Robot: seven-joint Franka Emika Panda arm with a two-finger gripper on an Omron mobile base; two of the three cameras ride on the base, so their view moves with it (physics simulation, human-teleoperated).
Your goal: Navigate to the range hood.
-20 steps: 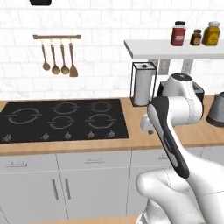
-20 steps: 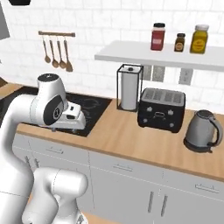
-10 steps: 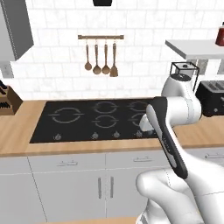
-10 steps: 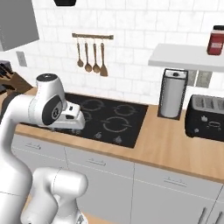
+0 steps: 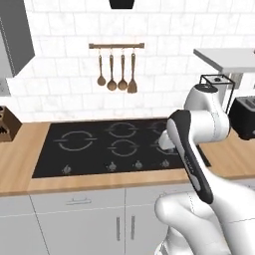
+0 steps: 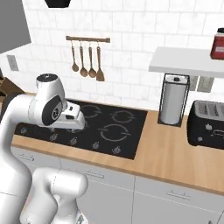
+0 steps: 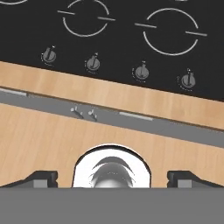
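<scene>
The range hood [image 5: 122, 4] is a small matt black tapered piece at the top edge of the left base view, above the middle of the cooktop [image 5: 89, 154]. It also sits at the top left of the right base view, range hood [image 6: 57, 3]. My arm is folded in front of the counter, with the hand [image 6: 72, 120] above the floor. In the hand view my gripper [image 7: 113, 178] is open with nothing between its fingertips [image 7: 41, 177], looking down at the cooktop knobs [image 7: 93, 63] and the counter's front edge.
A rail of wooden utensils [image 5: 117, 69] hangs on the tiled wall below the hood. A grey wall cabinet [image 5: 15, 40] is at upper left, a knife block [image 5: 7, 124] at far left. To the right stand a paper towel holder [image 6: 172, 100], a toaster [image 6: 208, 124] and a shelf [image 6: 188, 61].
The whole picture has slid right in both base views, so the camera has travelled left along the counter. The hood now sits near the top centre. The arm's pose is unchanged.
</scene>
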